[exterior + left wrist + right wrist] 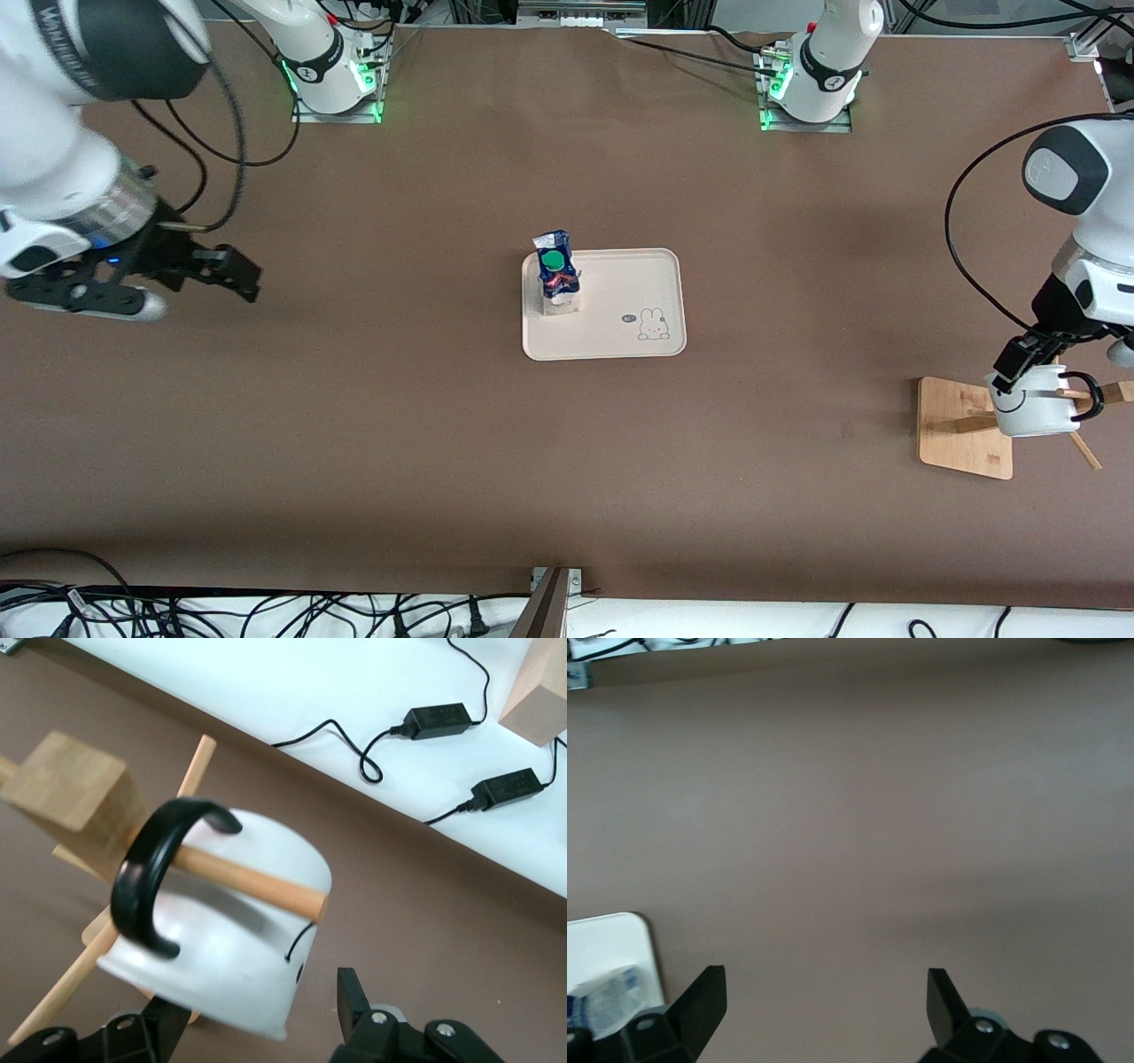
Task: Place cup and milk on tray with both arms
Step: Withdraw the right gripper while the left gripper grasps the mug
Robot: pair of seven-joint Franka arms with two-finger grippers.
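While the small dark blue and white milk carton with its round green cap (556, 273) stands upright on the flat cream rectangular tray with rounded corners (620, 341), at the tray's end toward the right arm, the white mug with a black handle and a smiley face (1032, 403) hangs on a peg of the wooden rack (961, 434) at the left arm's end of the brown desk (567, 461). The tray lies at the middle of the desk, its rabbit drawing (653, 324) in the corner nearest the front camera. In the left wrist view a wooden peg (252, 880) passes through the mug's handle (155, 877). The left tool (1028, 359) is at the mug's rim, one finger to each side of the wall, though whether they press it cannot be told. The right tool (208, 270) hangs released, fingers spread wide, over bare desk toward the right arm's end, well apart from the tray.
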